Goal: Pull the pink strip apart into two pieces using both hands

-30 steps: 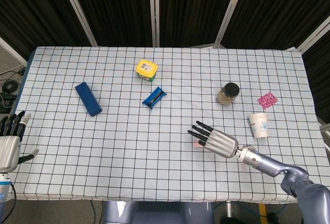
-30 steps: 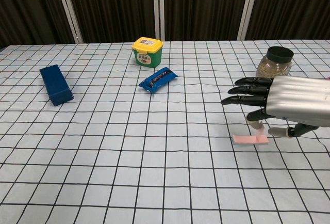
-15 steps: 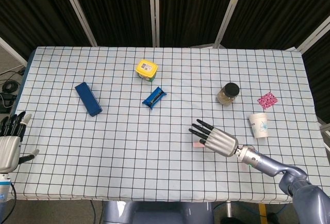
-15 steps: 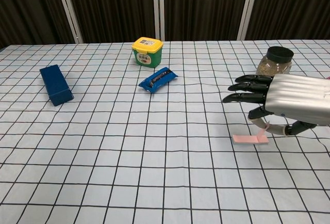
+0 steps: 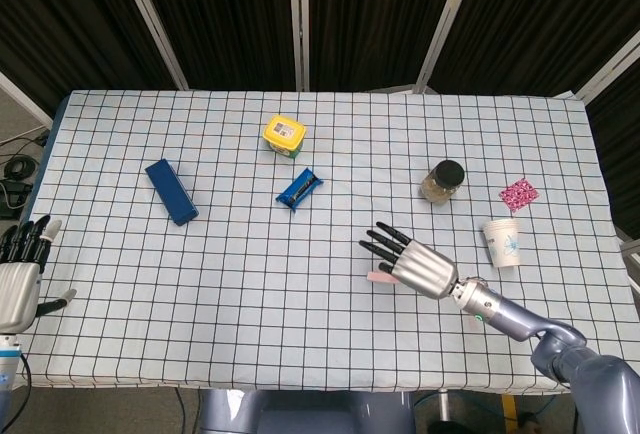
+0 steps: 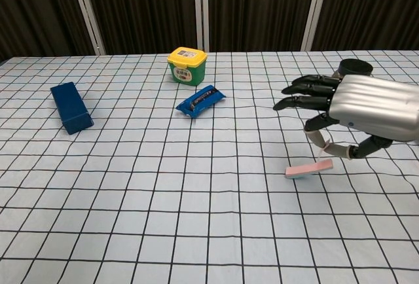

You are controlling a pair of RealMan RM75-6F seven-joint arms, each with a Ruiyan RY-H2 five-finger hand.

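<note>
Things spread across the tabletop

Box left, tub behind wrapped bar, jar right, cup before packet.

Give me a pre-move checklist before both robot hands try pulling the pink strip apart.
1. Pink strip lifted off the table: ok, its right end is raised, its left end low.
2. Right robot hand holding the strip: cannot tell, the contact sits under the palm.
3. Left robot hand on the strip: not ok, it hangs open at the table's left edge, far from it.
4. Strip still in one piece: ok.
5. Path for the left hand across the table: ok, blue box and blue packet lie further back.
6. Jar and paper cup clear of the right hand: ok.
</note>
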